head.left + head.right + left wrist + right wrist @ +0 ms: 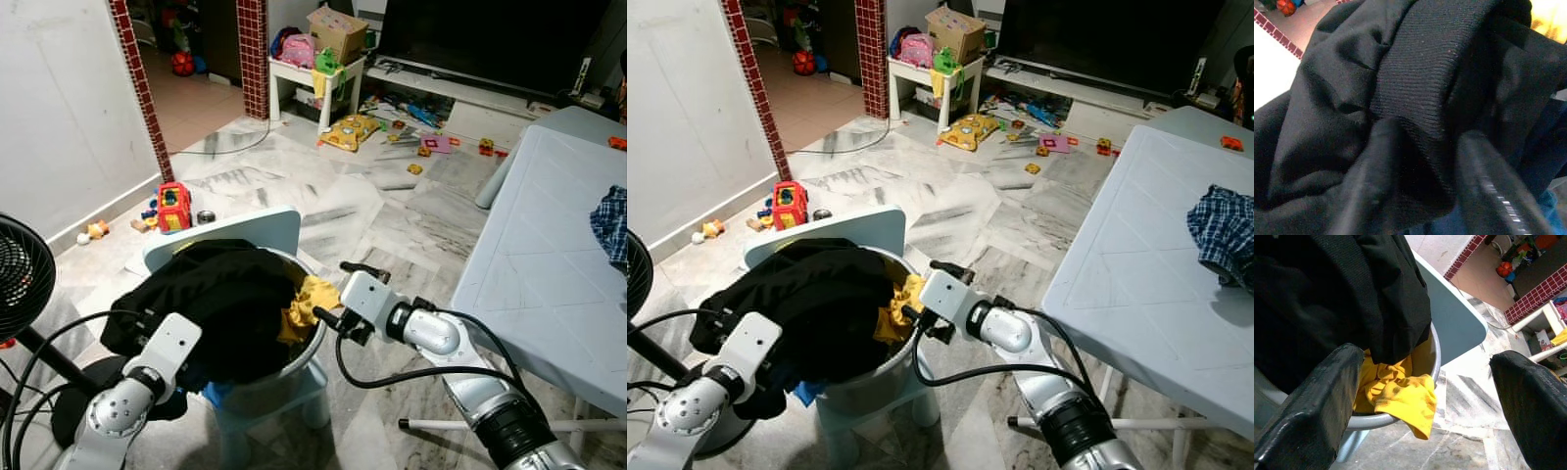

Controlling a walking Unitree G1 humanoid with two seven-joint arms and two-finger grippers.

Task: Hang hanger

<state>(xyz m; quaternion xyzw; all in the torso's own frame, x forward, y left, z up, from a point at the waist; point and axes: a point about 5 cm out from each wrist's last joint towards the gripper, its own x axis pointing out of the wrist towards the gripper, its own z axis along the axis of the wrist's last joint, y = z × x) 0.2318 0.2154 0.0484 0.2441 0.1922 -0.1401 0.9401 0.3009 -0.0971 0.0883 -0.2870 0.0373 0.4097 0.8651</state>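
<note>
Left end effector [147,318] reaches forward with fingers parted; right end effector [338,292] points leftward, fingers spread wide.

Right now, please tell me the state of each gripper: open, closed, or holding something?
Left gripper: fingers apart, pushed into the black garment, not clamped.
Right gripper: open, empty, beside the basin.

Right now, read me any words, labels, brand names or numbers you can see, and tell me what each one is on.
No text can be read in these views.
Cardboard box on the small white table: no print can be made out.
Red toy on the floor: any marking is too small to read.
Black garment in the basin: no label shows.
</note>
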